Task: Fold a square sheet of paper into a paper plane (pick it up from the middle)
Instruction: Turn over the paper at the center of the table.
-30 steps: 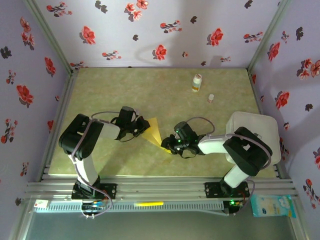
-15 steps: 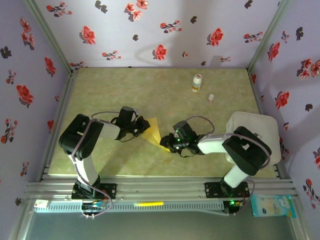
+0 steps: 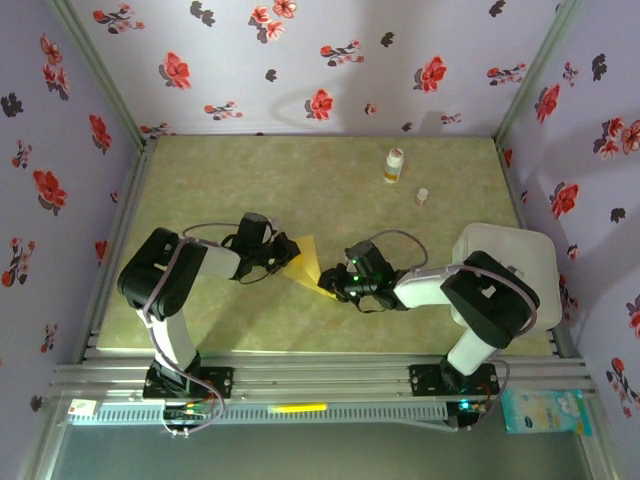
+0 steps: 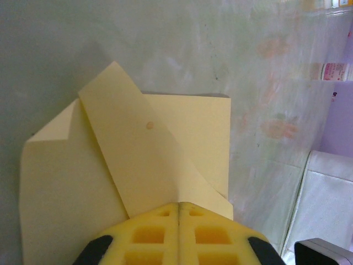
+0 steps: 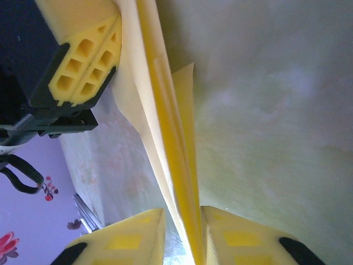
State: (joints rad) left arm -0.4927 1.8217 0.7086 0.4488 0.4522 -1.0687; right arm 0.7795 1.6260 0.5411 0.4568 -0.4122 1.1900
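Note:
The square sheet of paper (image 3: 306,262), mustard-yellow and creased into pointed, layered flaps, is held up between my two grippers near the table's middle. My left gripper (image 3: 284,254) is shut on one end of it. In the left wrist view the pads (image 4: 179,205) meet with the folded flaps (image 4: 138,160) fanning out beyond them. My right gripper (image 3: 329,286) is at the other end. Its jaws (image 5: 183,221) straddle the paper's folded edge (image 5: 165,121). The paper lies against the right pad and a narrow gap remains at the left pad. The left gripper's fingers (image 5: 83,66) show beyond.
A small white-and-orange bottle (image 3: 394,165) and a smaller white bottle (image 3: 422,196) stand at the back right of the table. A white container (image 3: 510,262) sits at the right edge, behind my right arm. Flowered walls enclose the table on three sides.
My right gripper has crept slightly left along the paper and its jaws have narrowed around the folded edge. The left gripper has kept still, shut on the paper.

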